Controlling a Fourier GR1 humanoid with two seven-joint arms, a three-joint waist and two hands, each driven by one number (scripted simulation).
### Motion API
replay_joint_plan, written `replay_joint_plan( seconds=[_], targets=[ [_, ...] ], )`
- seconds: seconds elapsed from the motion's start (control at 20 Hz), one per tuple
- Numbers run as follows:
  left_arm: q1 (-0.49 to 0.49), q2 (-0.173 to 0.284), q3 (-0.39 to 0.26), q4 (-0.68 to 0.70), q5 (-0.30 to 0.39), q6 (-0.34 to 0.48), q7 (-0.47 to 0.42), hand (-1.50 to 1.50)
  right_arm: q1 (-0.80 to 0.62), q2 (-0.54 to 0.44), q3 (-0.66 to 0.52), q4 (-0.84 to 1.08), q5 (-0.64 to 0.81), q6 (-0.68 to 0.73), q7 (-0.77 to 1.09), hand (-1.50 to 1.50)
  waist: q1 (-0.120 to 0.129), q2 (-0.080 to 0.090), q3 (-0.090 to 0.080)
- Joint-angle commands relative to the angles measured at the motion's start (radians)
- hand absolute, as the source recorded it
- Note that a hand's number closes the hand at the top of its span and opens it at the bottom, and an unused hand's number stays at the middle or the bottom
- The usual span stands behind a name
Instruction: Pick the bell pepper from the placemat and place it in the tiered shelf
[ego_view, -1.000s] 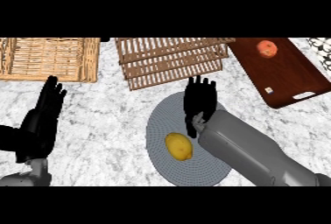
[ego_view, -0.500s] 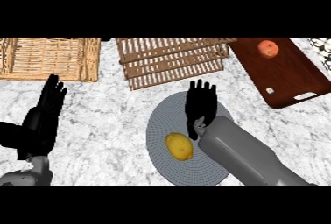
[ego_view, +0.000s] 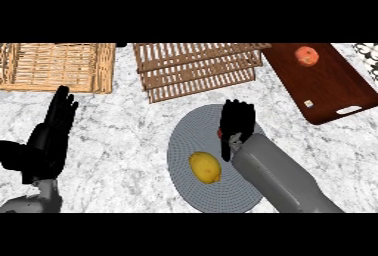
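We take the grey round placemat (ego_view: 186, 145) as our landmark on the marble table (ego_view: 125, 125). Our right hand (ego_view: 238, 121) lies over the far right part of the placemat, its back up and its fingers pointing toward the tiered shelf (ego_view: 198, 70). The fingers look bent down. Under the hand, at its left edge, we see only a small red spot (ego_view: 220, 132), which seems to be the bell pepper; the hand hides the rest, so we cannot tell if the fingers hold it. It is on the placemat, not in the shelf.

A yellow lemon-like fruit (ego_view: 205, 167) lies on the near middle of the placemat, just beside our right forearm.

The tiered shelf, made of wooden slats, stands behind the placemat. Left of the shelf, and far to the left of the placemat, is a woven basket (ego_view: 55, 67). Behind and right of the placemat is a dark brown tray (ego_view: 325, 90) with an orange-red fruit (ego_view: 306, 55) on it.

Our left hand (ego_view: 46, 142) rests well left of the placemat, open, fingers straight.
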Motion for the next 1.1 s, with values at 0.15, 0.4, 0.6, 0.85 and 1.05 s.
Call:
replay_joint_plan(
  seconds=[0.15, 0.4, 0.6, 0.85, 1.05],
  targets=[
    [0.055, -0.026, 0.018, 0.0, 0.01, -0.021, -0.044, 0.0, 0.041, -0.01, 0.006, 0.018, 0.084, 0.063, -0.053, 1.5, 0.0, 0.001, 0.0],
    [-0.019, 0.011, 0.057, -0.013, 0.027, -0.041, 0.038, 0.0, 0.022, 0.012, 0.037, 0.106, 0.188, -0.007, -0.122, 1.5, 0.003, 0.003, 0.0],
    [0.007, -0.016, 0.05, 0.048, 0.008, -0.04, -0.045, 0.0, 0.074, 0.134, 0.06, -0.06, 0.132, -0.006, -0.165, 1.5, -0.004, 0.002, 0.0],
    [0.039, 0.002, 0.052, -0.012, 0.004, -0.047, -0.029, 0.0, 0.127, 0.153, 0.118, -0.21, 0.036, -0.048, -0.165, 1.5, 0.008, -0.001, 0.0],
    [0.011, -0.016, 0.026, -0.016, -0.016, -0.034, 0.011, 0.0, 0.135, 0.155, 0.172, -0.38, -0.076, -0.098, -0.056, 1.5, 0.01, -0.002, 0.0]
  ],
)
